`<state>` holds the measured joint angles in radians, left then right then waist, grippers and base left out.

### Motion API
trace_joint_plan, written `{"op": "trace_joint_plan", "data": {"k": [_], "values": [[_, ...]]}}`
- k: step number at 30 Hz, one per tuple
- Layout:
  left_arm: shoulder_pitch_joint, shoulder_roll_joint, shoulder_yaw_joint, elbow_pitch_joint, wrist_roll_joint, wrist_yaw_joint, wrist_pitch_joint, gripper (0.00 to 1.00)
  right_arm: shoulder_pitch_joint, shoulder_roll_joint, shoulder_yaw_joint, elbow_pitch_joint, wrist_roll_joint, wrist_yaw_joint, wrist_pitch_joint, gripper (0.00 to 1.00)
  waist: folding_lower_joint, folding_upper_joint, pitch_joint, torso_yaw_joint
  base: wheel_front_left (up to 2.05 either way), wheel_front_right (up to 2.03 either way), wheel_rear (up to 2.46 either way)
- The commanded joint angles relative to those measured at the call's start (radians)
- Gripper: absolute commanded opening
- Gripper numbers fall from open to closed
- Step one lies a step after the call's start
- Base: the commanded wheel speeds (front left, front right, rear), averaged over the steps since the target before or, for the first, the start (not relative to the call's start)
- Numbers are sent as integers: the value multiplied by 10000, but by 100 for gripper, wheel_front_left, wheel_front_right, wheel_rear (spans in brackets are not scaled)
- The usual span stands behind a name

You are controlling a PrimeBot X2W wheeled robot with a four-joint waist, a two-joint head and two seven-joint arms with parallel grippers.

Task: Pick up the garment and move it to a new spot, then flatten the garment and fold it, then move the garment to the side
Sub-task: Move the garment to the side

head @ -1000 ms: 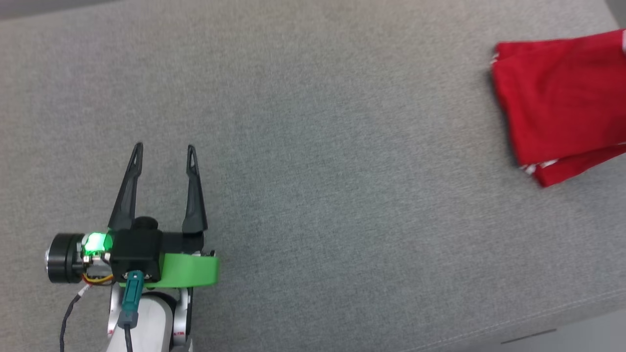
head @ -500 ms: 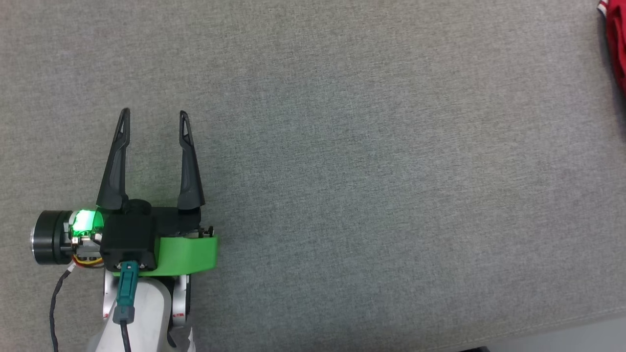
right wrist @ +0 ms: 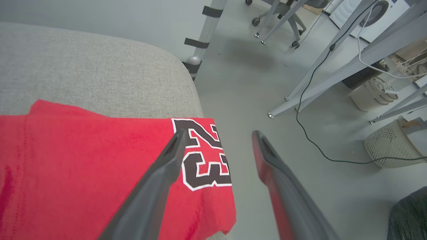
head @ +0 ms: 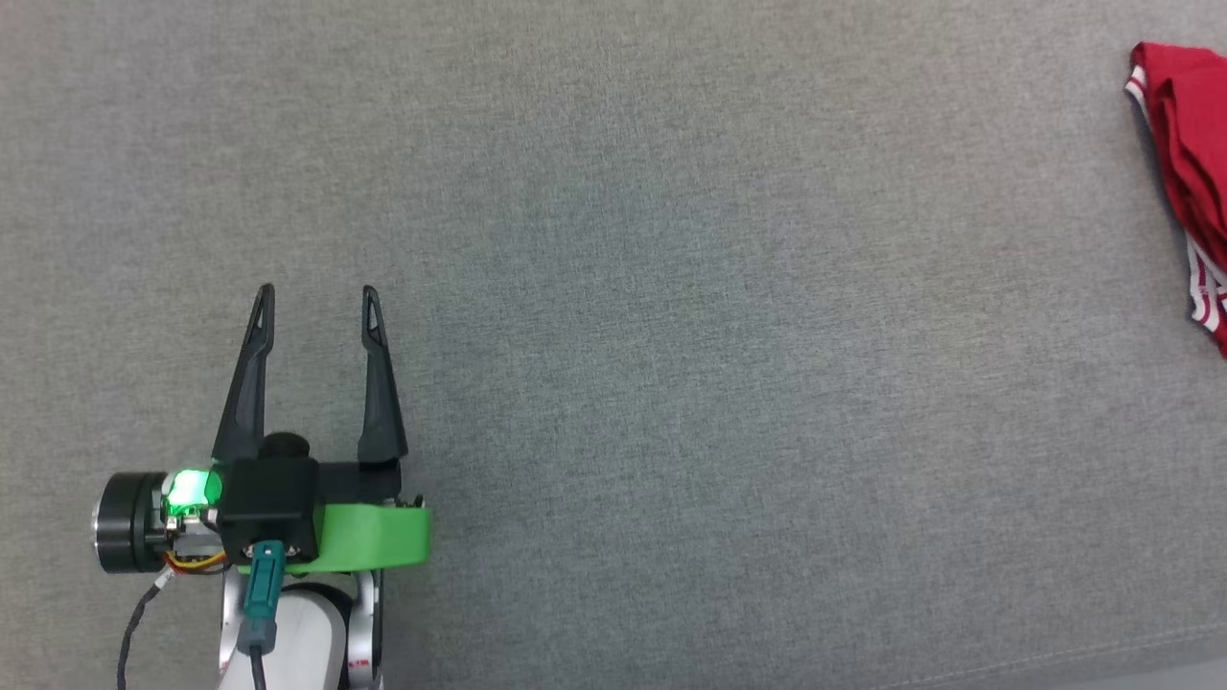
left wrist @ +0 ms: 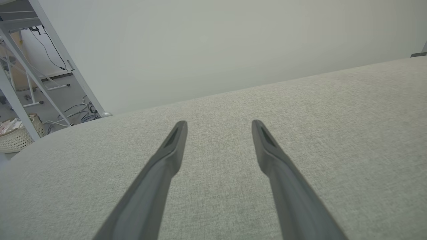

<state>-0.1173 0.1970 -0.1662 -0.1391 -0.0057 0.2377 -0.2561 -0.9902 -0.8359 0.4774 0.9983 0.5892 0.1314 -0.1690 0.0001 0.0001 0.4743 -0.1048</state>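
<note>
The left claw (head: 317,292) hangs low over the tabletop (head: 671,335), its two dark fingers spread apart with only grey cloth between them, gripping nothing. Behind the fingers sit a green bracket (head: 374,537) and a small lit green lamp (head: 190,486). The right claw (right wrist: 219,133) is likewise released: in its wrist view the fingers stand wide, nothing clamped between them, one crossing in front of the garment (right wrist: 83,166) and the other over bare floor (right wrist: 250,83).

The tabletop is covered in a grey woven fabric, flat and even, with a rounded corner and a stitched seam along its near edge in the head view. The garment lies on it at the robot's far right, well apart from the left claw and cut by the edge of the head view. It is folded red cloth with red-and-white striped trim, and the black, white-outlined numerals "23" (right wrist: 203,153) face up near the tabletop's edge, right next to the drop to the floor.

Beyond the tabletop, the floor is smooth pale grey. Slanting grey metal legs (right wrist: 317,76) stand on it, a black cable (right wrist: 310,133) trails across it, and a pale woven basket (right wrist: 383,150) sits further off. The left wrist view shows a plain pale wall (left wrist: 200,43) behind the tabletop, and another pale basket (left wrist: 16,140) beside more metal framing.
</note>
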Motion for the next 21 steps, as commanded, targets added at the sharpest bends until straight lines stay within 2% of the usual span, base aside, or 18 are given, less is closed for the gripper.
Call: {"op": "trace_joint_plan", "data": {"k": [1, 6, 10, 15, 21], "values": [[215, 3, 32, 46, -118, 75, -57, 100, 221, 169, -21, -209, -140, -7, -385, 100, -1, -1, -1091, 138, 0, 0, 0], [753, -9, 146, 162, -240, 61, -57, 100, 641, 599, -476, -1276, -572, -7, -886, 100, -1, -1, -1819, 163, 0, 0, 0], [1024, -23, 232, 272, -297, 10, -57, 100, 1285, 1182, -1530, -2996, -1324, -7, -921, 100, -1, -1, -2325, 248, 0, 0, 0], [1243, -49, 261, 470, -354, -153, -57, 100, 3066, 2330, -2793, -5391, -2445, -7, -924, 100, -1, -1, -2835, 426, 0, 0, 0], [1431, -74, 360, 660, -409, -328, -57, 100, 5179, 3837, -3742, -7572, -3065, -7, -926, 100, -1, -1, -3338, 688, 0, 0, 0]]}}
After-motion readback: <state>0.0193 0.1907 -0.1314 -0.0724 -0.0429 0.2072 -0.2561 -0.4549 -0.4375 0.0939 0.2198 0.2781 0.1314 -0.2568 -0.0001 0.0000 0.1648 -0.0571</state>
